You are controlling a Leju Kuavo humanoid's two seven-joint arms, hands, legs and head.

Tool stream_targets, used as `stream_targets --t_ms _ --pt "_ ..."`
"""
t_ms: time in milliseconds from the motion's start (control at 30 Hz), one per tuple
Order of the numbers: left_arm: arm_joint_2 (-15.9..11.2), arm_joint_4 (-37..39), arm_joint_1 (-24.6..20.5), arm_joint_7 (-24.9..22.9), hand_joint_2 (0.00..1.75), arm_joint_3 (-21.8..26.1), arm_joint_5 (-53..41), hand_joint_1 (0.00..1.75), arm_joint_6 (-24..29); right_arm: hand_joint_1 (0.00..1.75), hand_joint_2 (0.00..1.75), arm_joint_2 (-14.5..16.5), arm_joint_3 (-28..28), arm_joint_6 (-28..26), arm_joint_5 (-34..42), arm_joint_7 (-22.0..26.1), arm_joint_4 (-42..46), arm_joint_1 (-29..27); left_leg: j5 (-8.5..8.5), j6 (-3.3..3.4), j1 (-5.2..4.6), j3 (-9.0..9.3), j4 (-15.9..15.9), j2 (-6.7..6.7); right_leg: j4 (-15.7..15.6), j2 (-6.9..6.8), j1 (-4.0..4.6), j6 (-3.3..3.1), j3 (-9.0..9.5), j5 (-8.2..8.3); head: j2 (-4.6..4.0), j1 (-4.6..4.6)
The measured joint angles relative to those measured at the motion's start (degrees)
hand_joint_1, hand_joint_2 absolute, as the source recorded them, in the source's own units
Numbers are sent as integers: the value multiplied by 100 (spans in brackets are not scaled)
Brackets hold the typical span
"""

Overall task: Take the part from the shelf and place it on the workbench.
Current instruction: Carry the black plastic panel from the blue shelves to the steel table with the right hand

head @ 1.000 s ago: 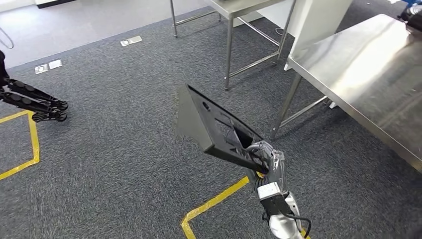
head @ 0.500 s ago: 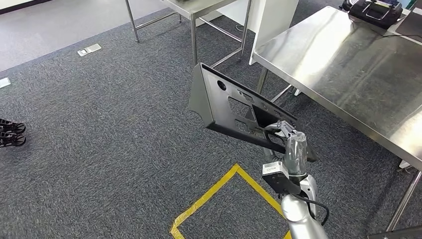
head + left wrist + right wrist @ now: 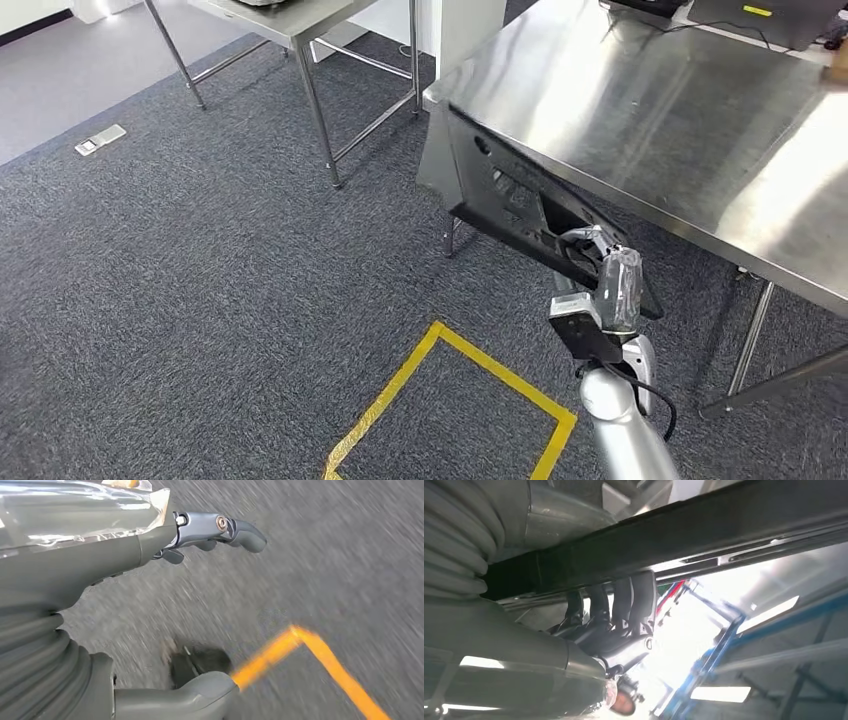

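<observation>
Dark grey carpet [image 3: 200, 300] covers the floor, marked with an outline of yellow tape [image 3: 440, 390] whose corner points away from the camera; the same tape [image 3: 310, 655] appears blurred in the left wrist view. A small silver floor socket plate [image 3: 100, 140] sits in the carpet to the far left, near where a paler floor [image 3: 60, 90] begins. A second steel table [image 3: 290, 20] on thin legs stands at the back, and beside it a white panel [image 3: 465, 25] stands upright.
</observation>
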State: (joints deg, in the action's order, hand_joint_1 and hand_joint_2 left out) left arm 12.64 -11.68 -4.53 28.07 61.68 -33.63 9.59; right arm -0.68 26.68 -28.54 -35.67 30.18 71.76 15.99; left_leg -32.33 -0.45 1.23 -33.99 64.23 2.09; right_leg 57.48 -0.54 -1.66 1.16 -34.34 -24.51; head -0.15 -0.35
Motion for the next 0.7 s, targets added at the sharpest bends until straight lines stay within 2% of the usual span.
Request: stream_targets --t_ms 33,67,100,133,167,200,233,267,300,333,367,400,433,467,533,567,600,633,667,700 --pt "2 1 0 10 175 -1 -2 0 -11 175 175 7 -13 -15 0 14 -42 22 -182 3 0 -199 415 -129 1 73 9 -19 3 -2 0 -16" --pt "4 2 2 14 175 -2 -3 0 -19 175 175 14 -19 -24 -1 22 -85 30 -303 4 -1 -403 791 -184 3 155 21 -22 7 -4 0 -26" --pt "4 3 5 15 175 -2 -2 0 -29 175 175 19 -25 -27 -2 30 -126 31 -324 9 -2 -551 1015 -204 5 239 32 -24 14 -6 0 -29" --pt "2 3 6 19 175 -2 0 0 -53 175 175 21 -33 -32 -5 34 -166 31 -230 22 -2 -609 1030 -216 7 326 40 -25 25 -9 0 -30" --pt "-3 3 6 26 175 -1 1 0 -93 175 175 22 -42 -41 -10 35 -200 33 -31 38 -1 -556 816 -236 8 412 43 -25 39 -11 0 -30" --pt "-12 3 4 36 175 -1 2 0 -145 175 175 24 -53 -53 -17 37 -226 35 220 55 4 -421 439 -298 10 493 42 -23 53 -13 0 -31" --pt "-24 3 3 46 175 -1 1 0 -203 175 175 28 -67 -68 -25 38 -249 41 414 72 19 -268 46 -444 15 567 47 -16 55 -17 0 -29" --pt "-34 3 1 57 175 -2 -2 0 -252 175 175 33 -81 -84 -31 39 -272 53 534 81 33 -145 -273 -577 25 634 59 -5 43 -22 0 -25" --pt "-43 3 -1 67 175 -3 -4 0 -291 175 175 39 -98 -98 -34 42 -296 65 578 89 34 -67 -462 -675 26 698 65 20 11 -18 0 -25" --pt "-49 3 -4 74 175 -3 -6 0 -321 175 175 44 -116 -109 -35 44 -322 76 563 102 22 -37 -525 -719 21 762 62 54 -24 -9 0 -23" --pt "-52 2 -10 81 175 -3 -9 0 -347 175 175 46 -135 -119 -35 48 -350 86 570 125 3 -22 -551 -658 10 830 56 95 -55 7 0 -25" --pt "-57 2 -20 86 175 -2 -13 0 -373 175 175 46 -159 -125 -35 51 -376 88 590 162 -8 -2 -572 -583 10 839 39 133 -86 16 0 -26" --pt "-64 1 -29 91 175 -2 -17 0 -391 175 175 45 -183 -131 -35 55 -401 94 610 202 -10 15 -599 -520 57 750 36 157 -121 -2 0 -18" --pt "-70 1 -38 97 175 -2 -22 0 -406 175 175 47 -203 -136 -34 60 -424 111 627 240 -7 32 -626 -445 216 587 44 168 -208 -77 0 -1" --pt "-83 1 -38 104 175 -2 -25 0 -433 175 175 56 -226 -144 -31 75 -467 153 629 285 -24 48 -645 -291 879 230 55 161 -542 -358 0 29" --pt "-88 1 -35 107 175 -2 -27 0 -451 175 175 61 -234 -146 -25 89 -493 168 623 297 -34 49 -644 -204 1282 150 54 163 -741 -504 0 40" --pt "-92 1 -34 108 175 -2 -30 0 -473 175 175 63 -244 -151 -16 108 -526 172 616 302 -42 49 -643 -124 1563 126 52 178 -881 -584 0 42" --pt "-96 1 -34 109 175 -2 -31 0 -494 175 175 63 -256 -159 -4 128 -560 173 609 303 -45 52 -642 -49 1638 112 52 207 -916 -579 0 45" --pt "-98 1 -35 109 175 -2 -32 0 -508 175 175 63 -268 -167 7 145 -591 177 600 297 -45 60 -642 22 1468 86 51 246 -824 -489 0 48" --pt "-98 1 -37 109 175 -2 -28 0 -519 175 175 63 -278 -175 17 159 -618 187 590 286 -45 73 -642 90 1098 20 52 281 -627 -344 0 49"
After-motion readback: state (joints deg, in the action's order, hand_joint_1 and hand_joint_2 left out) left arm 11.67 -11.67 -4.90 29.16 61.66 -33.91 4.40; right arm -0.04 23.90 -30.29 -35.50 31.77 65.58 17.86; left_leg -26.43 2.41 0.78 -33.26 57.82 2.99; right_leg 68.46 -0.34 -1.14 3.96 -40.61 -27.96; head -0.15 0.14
